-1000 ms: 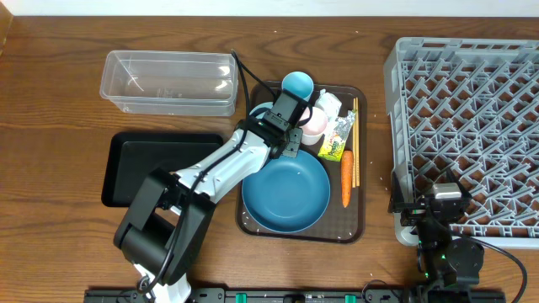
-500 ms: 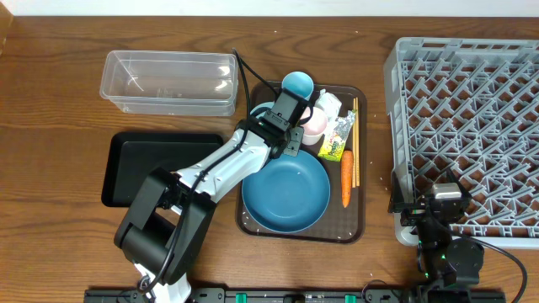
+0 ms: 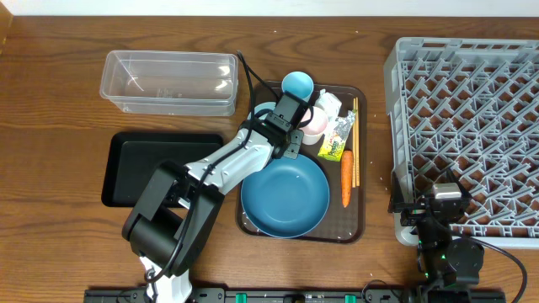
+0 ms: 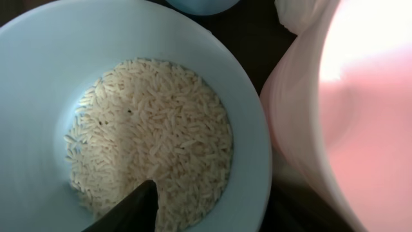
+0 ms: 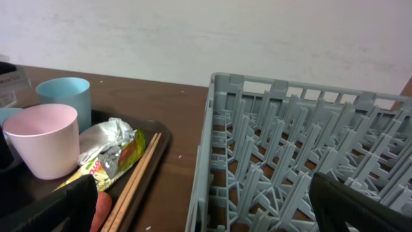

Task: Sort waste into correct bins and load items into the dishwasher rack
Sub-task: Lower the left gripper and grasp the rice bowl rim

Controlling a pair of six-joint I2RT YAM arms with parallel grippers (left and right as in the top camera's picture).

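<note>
My left gripper (image 3: 286, 114) hangs over the white bowl (image 3: 263, 110) on the brown tray. In the left wrist view one dark finger (image 4: 135, 209) rests on the white rice (image 4: 154, 129), well inside the bowl's rim (image 4: 254, 161). The other finger is just outside the rim, and the jaws stand apart. The pinkish-white cup (image 4: 347, 116) is right beside the bowl, with the light-blue cup (image 3: 296, 83) behind. The blue plate (image 3: 286, 198), carrot (image 3: 345, 177), wrapper (image 3: 335, 139), chopsticks (image 3: 354, 143) and crumpled paper (image 3: 330, 103) also lie on the tray. My right gripper (image 5: 203, 187) is open at the grey rack's (image 3: 472, 126) front left corner.
The clear tub (image 3: 168, 82) stands at the back left, and the black tray (image 3: 160, 168) lies in front of it. Both hold nothing. The brown serving tray (image 3: 358, 227) lies between them and the rack. In the right wrist view the rack wall (image 5: 206, 161) is close ahead.
The left arm's elbow has shifted slightly while its gripper stays over the bowl. The right arm has not moved.
</note>
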